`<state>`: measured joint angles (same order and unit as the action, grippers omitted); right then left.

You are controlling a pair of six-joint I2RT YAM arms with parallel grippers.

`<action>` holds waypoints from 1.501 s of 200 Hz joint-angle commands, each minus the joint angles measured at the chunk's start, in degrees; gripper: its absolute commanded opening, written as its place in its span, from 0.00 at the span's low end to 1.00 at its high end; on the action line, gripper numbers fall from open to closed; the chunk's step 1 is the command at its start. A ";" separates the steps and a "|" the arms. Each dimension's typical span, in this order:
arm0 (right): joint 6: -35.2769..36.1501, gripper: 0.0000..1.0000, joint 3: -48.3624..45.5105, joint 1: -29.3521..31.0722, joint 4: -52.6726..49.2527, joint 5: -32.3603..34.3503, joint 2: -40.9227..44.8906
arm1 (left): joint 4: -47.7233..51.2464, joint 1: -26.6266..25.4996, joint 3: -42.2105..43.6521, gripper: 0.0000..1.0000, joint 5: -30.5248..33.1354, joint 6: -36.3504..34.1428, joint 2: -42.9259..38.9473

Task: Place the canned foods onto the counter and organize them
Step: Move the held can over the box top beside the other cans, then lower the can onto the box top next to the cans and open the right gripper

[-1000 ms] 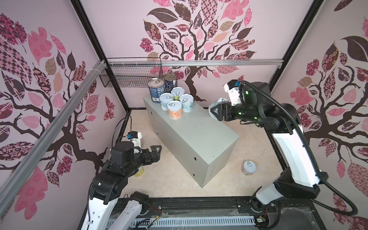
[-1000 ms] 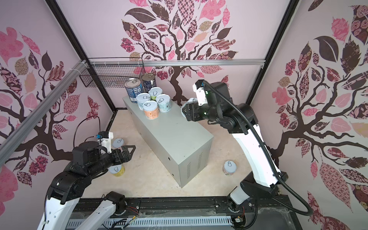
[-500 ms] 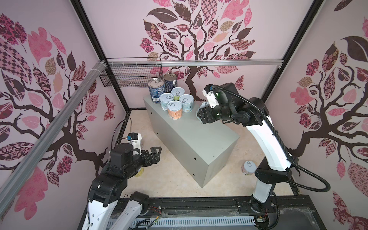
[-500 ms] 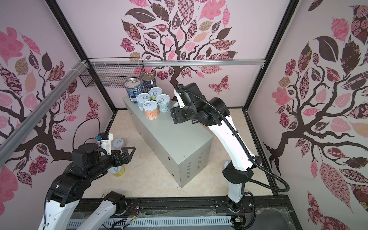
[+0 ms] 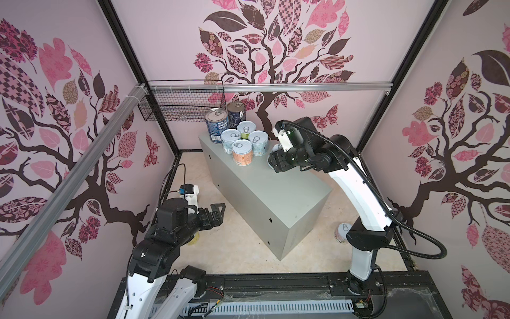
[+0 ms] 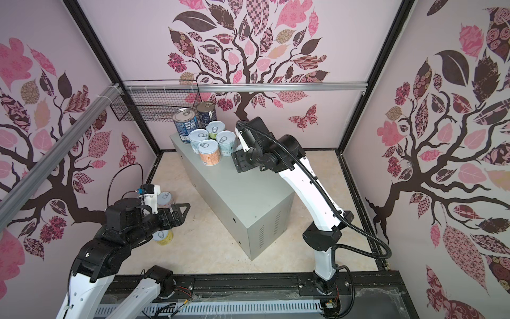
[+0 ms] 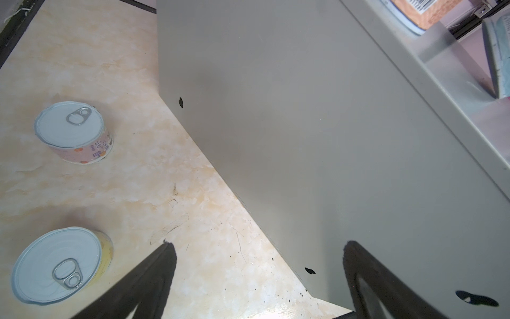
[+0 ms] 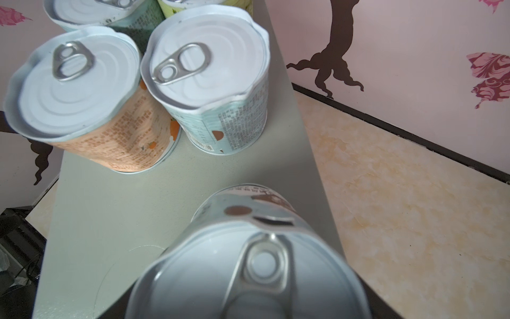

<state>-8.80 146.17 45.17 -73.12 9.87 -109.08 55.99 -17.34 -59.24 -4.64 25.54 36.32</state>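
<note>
Grey-green counter [image 5: 276, 198]: six cans stand grouped at its far short edge, and the rest of its top is bare.
Tall dark-blue cans [image 5: 216, 124]: two, nearest to the far short edge, behind the short ones.
Short cans: pale-blue can [image 5: 231, 140], green can [image 5: 245, 129], teal can [image 5: 258, 142] and orange can [image 5: 242, 152], close together in two rows.
Held can [image 8: 248, 262]: it has a pale label with brown spots and hangs over the counter by the right long edge, just on the near side of the teal can. We cannot tell whether its base touches the top.
Right gripper [image 5: 273, 160]: pinching the Held can from above; the fingers themselves hardly show.
Step in hand: we judge it is the setting down of this can as the next one in the right row.
How to do it well: we should lower it straight and level, with the whole base inside the right long edge. We should leave a small gap to the teal can so that the fingers do not knock it. We should spread the jaws only when the base rests flat, then lift straight up.
Risk: so near the edge, a tilted release could send it down to the floor [image 7: 193, 221].
Left gripper [image 5: 219, 212]: spread wide and empty, held well up beside the left long side.
Floor cans: pink can [image 7: 73, 132] and yellow can [image 7: 60, 265] are near the Left gripper, and a third can [image 5: 342, 230] is by the right arm's base.
</note>
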 commanded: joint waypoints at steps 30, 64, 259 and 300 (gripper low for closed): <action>1.31 0.81 0.69 0.44 4.47 0.32 -2.52 | -2.15 -0.23 1.99 0.98 -0.73 -0.17 -0.03; 1.59 0.86 -0.27 0.40 5.96 0.24 -2.93 | -2.55 -0.24 2.45 0.98 -0.76 -0.23 0.33; 2.08 1.00 -17.10 0.44 19.84 1.45 16.41 | 2.16 -0.25 -4.55 0.98 2.01 -0.67 1.13; 1.28 0.89 -31.19 0.43 24.46 -0.10 26.68 | 3.59 -0.23 -5.66 0.98 2.18 -0.58 0.87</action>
<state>-6.92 120.88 45.32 -51.90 10.46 -87.35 58.37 -17.34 -62.28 -2.98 25.43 37.52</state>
